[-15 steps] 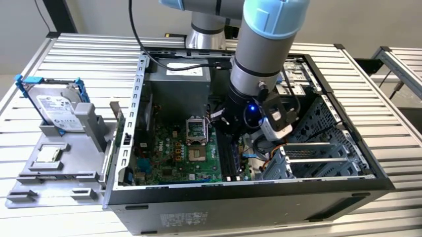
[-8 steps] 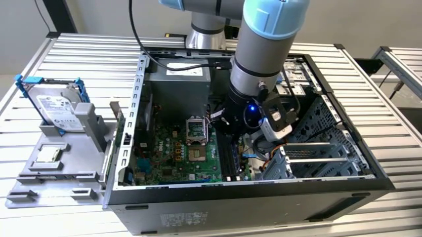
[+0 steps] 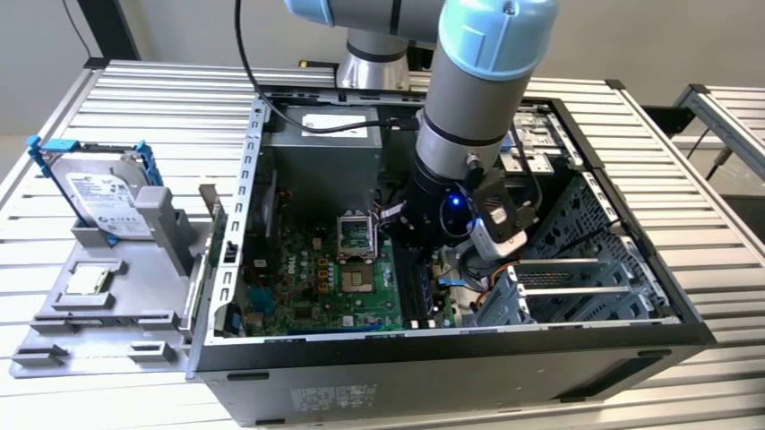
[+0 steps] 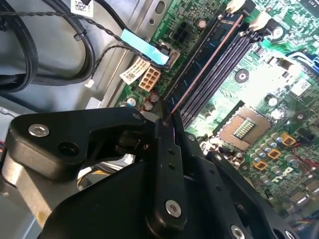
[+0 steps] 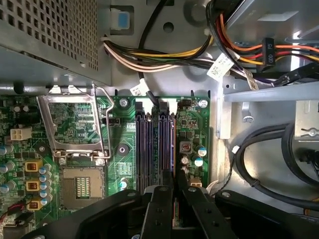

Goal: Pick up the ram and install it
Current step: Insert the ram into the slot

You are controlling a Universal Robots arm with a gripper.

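The ram [image 4: 209,59] is a dark bluish stick seen edge-on, standing along the black memory slots [image 4: 224,69] of the green motherboard [image 4: 284,99]. In the first wrist view the ram [image 5: 165,144] stands in line with the slots [image 5: 143,144], beside the CPU socket. My gripper [image 4: 168,115] has its black fingers [image 4: 172,164] pressed together on the near end of the ram. In the first wrist view the gripper [image 5: 174,183] straddles that same end. The exterior view has the arm's wrist [image 3: 460,210] reaching down into the open computer case [image 3: 622,327].
The empty CPU socket [image 5: 79,184] lies beside the slots. Black cable bundles [image 5: 269,149] and coloured power wires [image 5: 164,55] crowd the case wall. Outside the case, at the exterior view's left, a grey holder [image 3: 72,345] carries a blue-framed hard drive [image 3: 106,202] and a small silver chip [image 3: 90,280].
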